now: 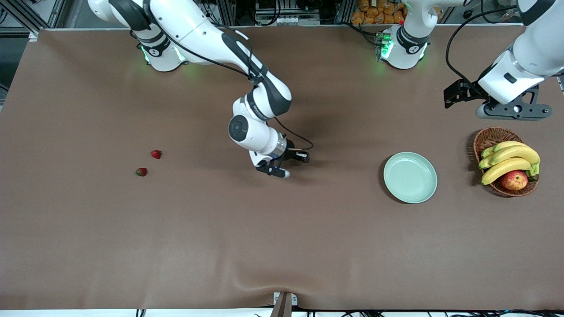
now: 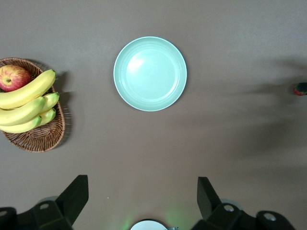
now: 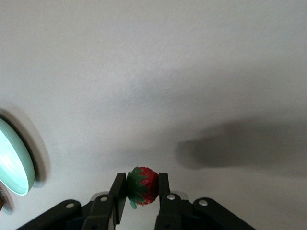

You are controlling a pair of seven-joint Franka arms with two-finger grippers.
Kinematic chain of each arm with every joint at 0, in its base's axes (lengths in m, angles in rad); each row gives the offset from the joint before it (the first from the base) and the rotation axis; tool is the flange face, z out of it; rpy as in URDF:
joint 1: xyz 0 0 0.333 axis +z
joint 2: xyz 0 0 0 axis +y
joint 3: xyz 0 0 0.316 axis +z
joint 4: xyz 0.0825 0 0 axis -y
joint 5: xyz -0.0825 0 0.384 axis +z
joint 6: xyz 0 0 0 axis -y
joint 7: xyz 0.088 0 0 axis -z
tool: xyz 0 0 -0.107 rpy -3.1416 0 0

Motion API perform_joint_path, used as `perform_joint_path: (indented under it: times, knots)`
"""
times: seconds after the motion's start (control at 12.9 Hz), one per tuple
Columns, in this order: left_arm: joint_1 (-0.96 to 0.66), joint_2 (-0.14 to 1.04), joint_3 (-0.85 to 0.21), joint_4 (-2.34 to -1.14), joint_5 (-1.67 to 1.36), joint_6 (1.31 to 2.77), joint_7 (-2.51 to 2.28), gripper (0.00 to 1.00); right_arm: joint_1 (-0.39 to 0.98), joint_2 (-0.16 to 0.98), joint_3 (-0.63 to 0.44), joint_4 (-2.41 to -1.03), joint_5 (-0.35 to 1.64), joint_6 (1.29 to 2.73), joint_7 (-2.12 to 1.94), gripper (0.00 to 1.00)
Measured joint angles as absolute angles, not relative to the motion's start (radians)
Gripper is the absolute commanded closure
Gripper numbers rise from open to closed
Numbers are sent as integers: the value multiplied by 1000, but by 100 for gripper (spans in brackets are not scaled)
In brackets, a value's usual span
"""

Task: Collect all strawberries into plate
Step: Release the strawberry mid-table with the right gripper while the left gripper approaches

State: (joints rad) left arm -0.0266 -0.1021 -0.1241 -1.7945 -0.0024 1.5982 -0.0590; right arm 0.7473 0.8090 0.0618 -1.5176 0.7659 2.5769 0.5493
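Note:
My right gripper [image 1: 282, 169] hangs over the middle of the table, shut on a small red strawberry [image 3: 144, 186] with a green cap, pinched between its two fingers [image 3: 164, 184]. Two more strawberries [image 1: 156, 154] [image 1: 141, 171] lie on the brown table toward the right arm's end, close together. The pale mint-green plate [image 1: 410, 177] [image 2: 150, 73] sits empty toward the left arm's end; its rim [image 3: 17, 167] shows in the right wrist view. My left gripper [image 1: 454, 94] [image 2: 142, 191] waits high over the table near the basket, open and holding nothing.
A brown wicker basket [image 1: 487, 137] [image 2: 41, 141] with bananas [image 1: 506, 160] and a red-yellow apple [image 1: 514, 180] stands beside the plate at the left arm's end. A bracket [image 1: 284, 303] sits at the table's near edge.

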Motion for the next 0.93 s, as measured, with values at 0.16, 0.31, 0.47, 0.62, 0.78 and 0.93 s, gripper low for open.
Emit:
perform_joint_path:
  times: [0.16,0.31,0.47,0.62,0.78,0.93]
  knots:
    - [-27,-100,-131,-1824,-2,1638,-60,0,759,830,61,-1499,767,2579,549,0]
    - [-28,-95,-139,-1853,-3,1680,-64,0,758,831,51,-1494,767,2580,549,0]
    - [-30,-78,-150,-1873,-3,1709,-82,0,747,830,42,-1486,767,2575,549,0]
    - [-30,-38,-188,-1880,-4,1747,-115,0,715,813,33,-1493,767,2557,549,0]
    - [-33,16,-251,-1881,-4,1808,-216,0,630,764,24,-1526,741,2491,547,0]
    - [-39,85,-321,-1882,-5,1892,-326,0,505,696,16,-1565,625,2344,544,0]
